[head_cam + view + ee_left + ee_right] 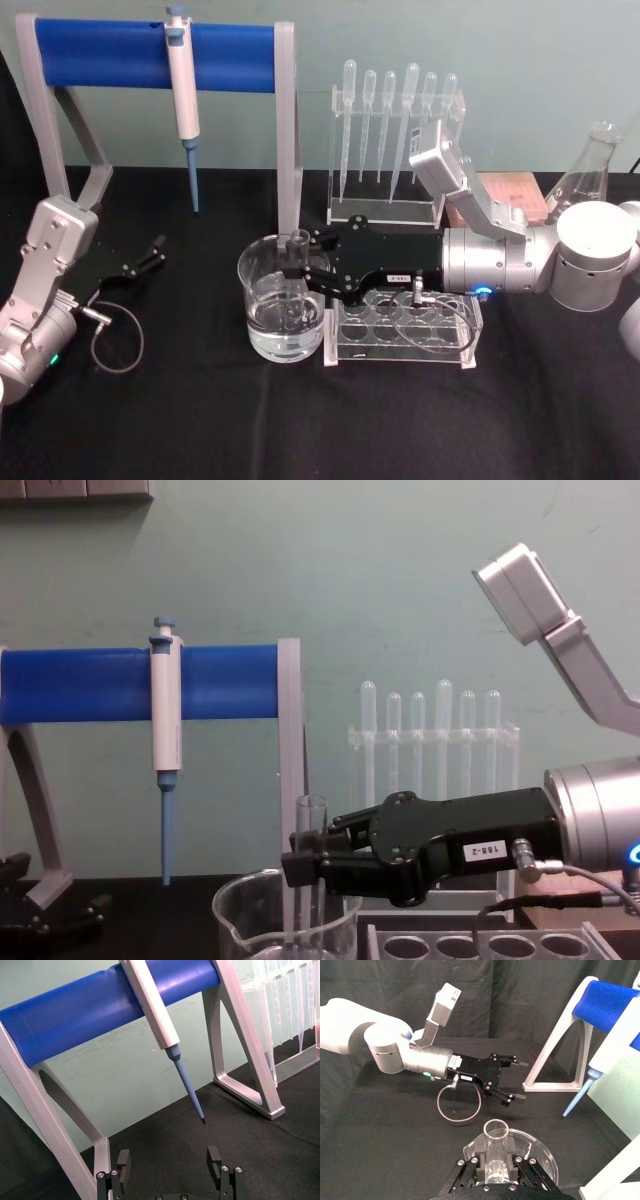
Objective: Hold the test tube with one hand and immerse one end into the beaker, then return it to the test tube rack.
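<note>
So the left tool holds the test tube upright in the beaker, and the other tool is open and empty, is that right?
No, the right tool holds the test tube upright in the beaker, as the head view shows; the left tool is the one open and empty.

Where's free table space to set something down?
Free: cloth along the front, before beaker and rack, and between left gripper and beaker. Crowded: right gripper holds the test tube in the beaker, above the rack.
</note>
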Robot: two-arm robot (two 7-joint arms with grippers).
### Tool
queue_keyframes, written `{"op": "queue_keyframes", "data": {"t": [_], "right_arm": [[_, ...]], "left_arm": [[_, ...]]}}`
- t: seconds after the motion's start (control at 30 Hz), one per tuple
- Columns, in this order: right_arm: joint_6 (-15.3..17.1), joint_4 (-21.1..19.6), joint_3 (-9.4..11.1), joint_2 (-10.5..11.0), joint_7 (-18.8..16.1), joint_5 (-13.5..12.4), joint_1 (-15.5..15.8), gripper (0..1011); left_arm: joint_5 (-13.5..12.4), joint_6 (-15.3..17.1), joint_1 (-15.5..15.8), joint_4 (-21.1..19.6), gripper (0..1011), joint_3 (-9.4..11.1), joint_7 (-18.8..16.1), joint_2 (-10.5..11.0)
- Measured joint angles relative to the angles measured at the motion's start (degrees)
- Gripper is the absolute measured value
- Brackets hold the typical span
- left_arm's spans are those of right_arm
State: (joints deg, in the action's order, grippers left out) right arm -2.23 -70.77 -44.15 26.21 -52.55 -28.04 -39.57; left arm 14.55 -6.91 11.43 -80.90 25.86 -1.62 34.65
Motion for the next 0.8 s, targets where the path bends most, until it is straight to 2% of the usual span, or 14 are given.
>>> {"op": "queue_keyframes", "data": {"t": [0.8], "right_arm": [[-0.1, -0.1, 0.0, 0.0, -0.1, 0.1, 0.0, 241]], "left_arm": [[0.0, 0.0, 0.0, 0.0, 1000, 0.0, 0.0, 0.0]]}}
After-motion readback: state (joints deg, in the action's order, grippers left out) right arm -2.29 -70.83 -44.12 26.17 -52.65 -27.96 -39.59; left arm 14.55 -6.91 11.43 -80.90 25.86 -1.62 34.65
